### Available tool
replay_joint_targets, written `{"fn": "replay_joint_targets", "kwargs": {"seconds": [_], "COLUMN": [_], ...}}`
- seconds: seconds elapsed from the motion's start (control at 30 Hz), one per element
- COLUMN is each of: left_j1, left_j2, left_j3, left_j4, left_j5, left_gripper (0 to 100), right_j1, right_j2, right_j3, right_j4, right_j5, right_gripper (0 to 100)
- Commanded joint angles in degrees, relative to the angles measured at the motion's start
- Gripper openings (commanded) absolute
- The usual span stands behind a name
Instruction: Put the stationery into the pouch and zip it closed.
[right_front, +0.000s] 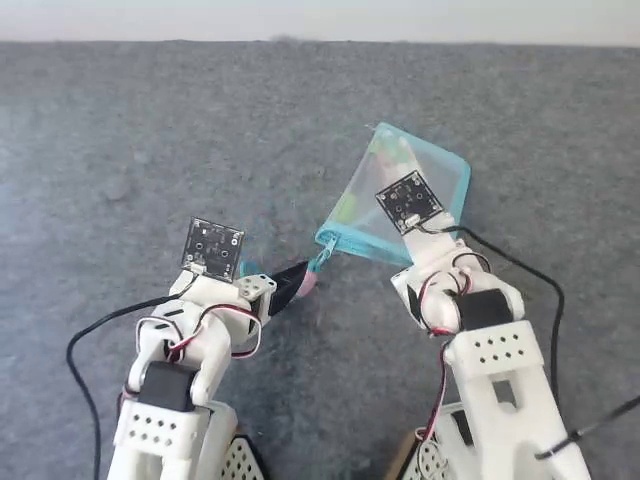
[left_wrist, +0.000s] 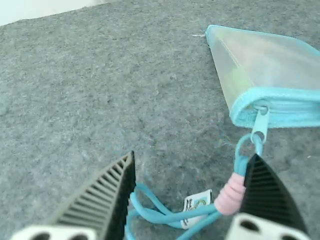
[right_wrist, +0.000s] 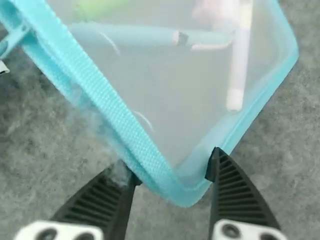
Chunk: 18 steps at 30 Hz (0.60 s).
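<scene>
Over at about 2 o'clock from the middle of the grey felt (right_front: 150, 130) sits the pouch (right_front: 365, 200). Through its clear side I can see pens (right_wrist: 240, 60) already inside, so the loading part looks done to me. The zipper pull (left_wrist: 260, 125) is right at the pouch's 8 o'clock corner, so I'd guess the zip is shut or very nearly. The left claw (left_wrist: 193, 157) is spread apart around the cord (left_wrist: 165, 212), with the pink bead (left_wrist: 229, 197) touching one finger. The right claw (right_wrist: 170, 165) looks clamped on the pouch's 5 o'clock corner. Room-wise, just a pale strip of wall (right_front: 300, 18) at 12 o'clock.
</scene>
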Motion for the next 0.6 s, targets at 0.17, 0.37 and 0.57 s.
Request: {"fn": "replay_joint_targets", "kwargs": {"seconds": [0.17,0.37,0.57], "left_j1": [0.53,6.42,8.44], "left_j2": [1.05,1.14,1.23], "left_j3": [-0.57,-0.66,-0.84], "left_j4": [-2.37,-8.00,-10.11], "left_j5": [0.70,0.70,0.62], "left_gripper": [33,33,33], "right_j1": [0.22,-6.73,-11.47], "right_j2": [5.05,0.66,-4.44], "right_j3": [-8.97,-8.88,-8.88], "right_j4": [7.60,8.04,12.26], "right_j5": [0.35,0.79,2.73], "right_gripper": [20.2,20.2,20.2]}}
